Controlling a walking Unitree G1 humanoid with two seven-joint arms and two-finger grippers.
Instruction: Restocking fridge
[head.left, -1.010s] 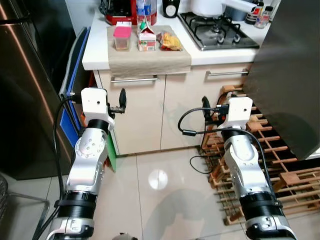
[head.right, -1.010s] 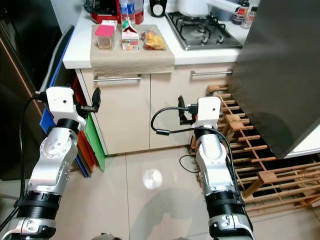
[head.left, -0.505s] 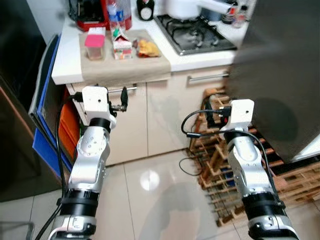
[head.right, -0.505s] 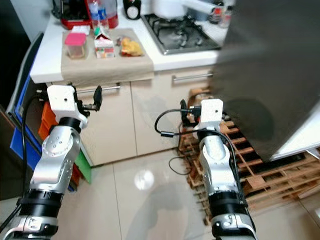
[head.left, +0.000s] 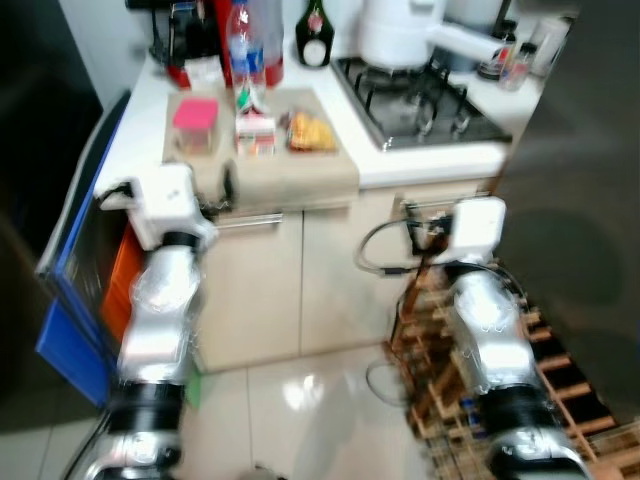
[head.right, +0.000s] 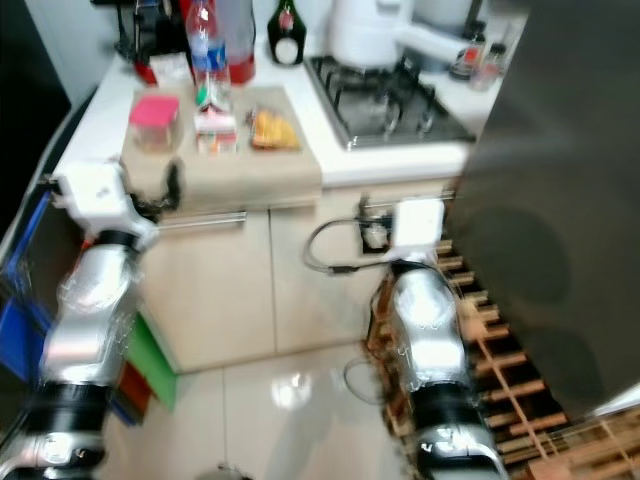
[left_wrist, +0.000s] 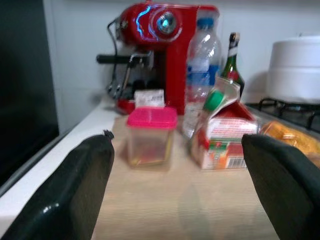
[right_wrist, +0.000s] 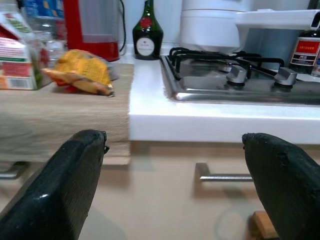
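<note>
- Progress: I judge the restocking at its start. All items stand on the counter (head.left: 420, 165); I hold none, and every item remains to be picked and carried over.
- Fridge (head.left: 590, 200): I take the large dark panel on my right for its open door. The inside is hidden, so I cannot tell what it already holds.
- Hob (right_wrist: 240, 80): set into the counter to the right of the items, with a white pot (right_wrist: 212, 22) at its back.
- Mat (left_wrist: 185, 200): a beige mat lies on the counter and hangs over its front edge. The task items stand on it in a row.
- Coffee machine (left_wrist: 170, 50): red, behind the mat. A water bottle (left_wrist: 202, 75) stands just in front of it and a dark glass bottle (right_wrist: 145, 32) beside it.
- Carton (left_wrist: 222, 135): gable-top with a green cap, middle of the row, closed.
- Tub (left_wrist: 150, 137): clear, with a pink lid on, left of the carton. Contents too blurred to name.
- Bag (right_wrist: 82, 75): yellow snack bag, right of the carton, lying on the mat.
- Left gripper (left_wrist: 182, 190): raised at counter height facing the tub and carton, fingers spread wide, empty.
- Right gripper (right_wrist: 175, 190): level with the counter edge, short of it and right of the bag, fingers spread wide, empty.
</note>
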